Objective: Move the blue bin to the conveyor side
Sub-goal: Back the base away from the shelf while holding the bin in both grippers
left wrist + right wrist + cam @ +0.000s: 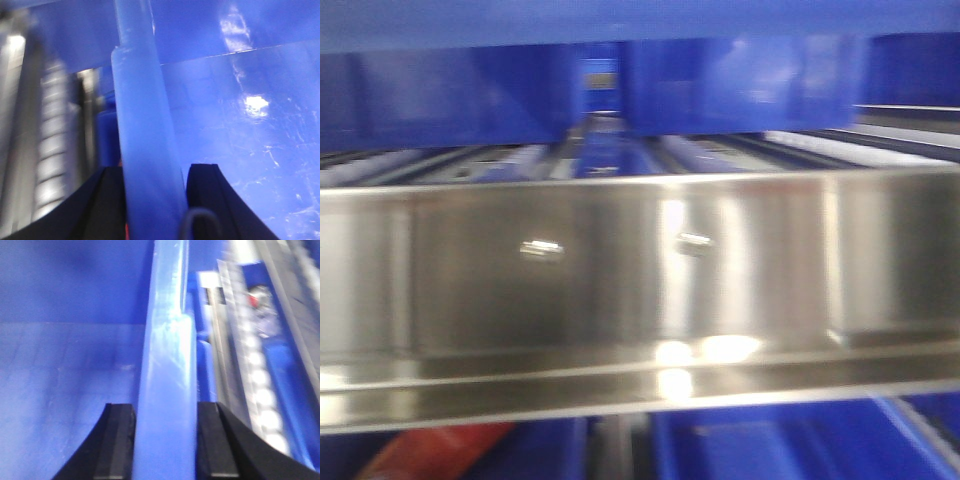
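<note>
You are clamping the left gripper (155, 200) and right gripper (165, 440) on the rim of the blue bin (740, 85), which is showing across the top of the front view above the steel rail (620, 260), so you should be moving both arms level and together.

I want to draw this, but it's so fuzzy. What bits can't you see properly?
Conveyor: only blurry strips of it show; the blurred front view is filled by the steel rail.
Blue bin: cut off by the frame edges in both wrist views; only rim and walls show.
Red-orange thing: front view, bottom left, blurred and cropped; unidentifiable.
Left tool and right tool: only fingers straddling the rim show; the rest lies below the frame.
</note>
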